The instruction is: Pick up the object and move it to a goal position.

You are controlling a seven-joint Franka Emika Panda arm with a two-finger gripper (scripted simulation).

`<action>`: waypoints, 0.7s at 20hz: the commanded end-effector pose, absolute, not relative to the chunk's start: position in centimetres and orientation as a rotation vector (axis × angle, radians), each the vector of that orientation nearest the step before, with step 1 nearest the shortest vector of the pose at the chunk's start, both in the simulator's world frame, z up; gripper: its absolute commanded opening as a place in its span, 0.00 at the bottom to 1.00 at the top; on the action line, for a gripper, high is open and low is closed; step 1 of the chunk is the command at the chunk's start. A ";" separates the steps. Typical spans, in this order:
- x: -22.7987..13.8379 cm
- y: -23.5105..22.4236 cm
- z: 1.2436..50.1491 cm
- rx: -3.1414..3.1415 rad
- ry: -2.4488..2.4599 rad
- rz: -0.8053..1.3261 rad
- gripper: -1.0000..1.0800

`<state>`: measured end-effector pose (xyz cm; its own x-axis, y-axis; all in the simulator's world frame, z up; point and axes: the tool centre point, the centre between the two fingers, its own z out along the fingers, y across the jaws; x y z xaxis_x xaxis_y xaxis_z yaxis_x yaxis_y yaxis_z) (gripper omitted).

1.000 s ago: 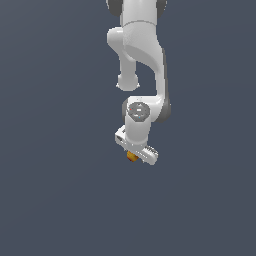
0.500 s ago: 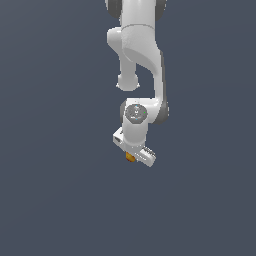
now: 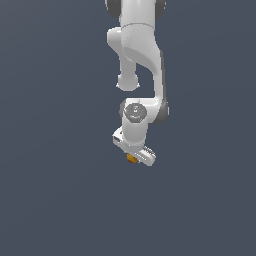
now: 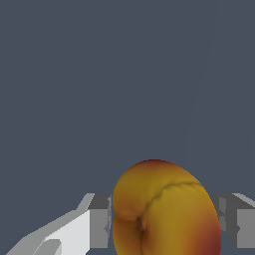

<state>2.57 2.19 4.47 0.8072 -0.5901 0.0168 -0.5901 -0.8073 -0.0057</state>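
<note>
The object (image 3: 131, 158) is a small round yellow-orange peach-like fruit with red patches. In the exterior view it peeks out under the white hand, near the middle of the picture. My gripper (image 3: 134, 159) points down and is shut on it. In the wrist view the object (image 4: 164, 209) fills the gap between the two fingers (image 4: 99, 221), which touch it on both sides. Much of the object is hidden by the hand in the exterior view. I cannot tell whether it touches the floor.
The white arm (image 3: 142, 55) comes down from the top of the exterior view. A plain dark grey-blue surface (image 3: 55, 190) lies all around, with no other objects in view.
The hand and wrist have shifted only slightly. The object has stayed between the fingers throughout.
</note>
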 end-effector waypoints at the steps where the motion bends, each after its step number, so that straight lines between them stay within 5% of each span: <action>1: 2.9 1.7 5.1 -2.984 0.965 -0.046 0.00; 14: 5.8 -3.9 13.2 -2.952 0.808 -0.248 0.00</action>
<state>5.35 -2.99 11.86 0.8446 -0.5225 0.1168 -0.5140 -0.8524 -0.0962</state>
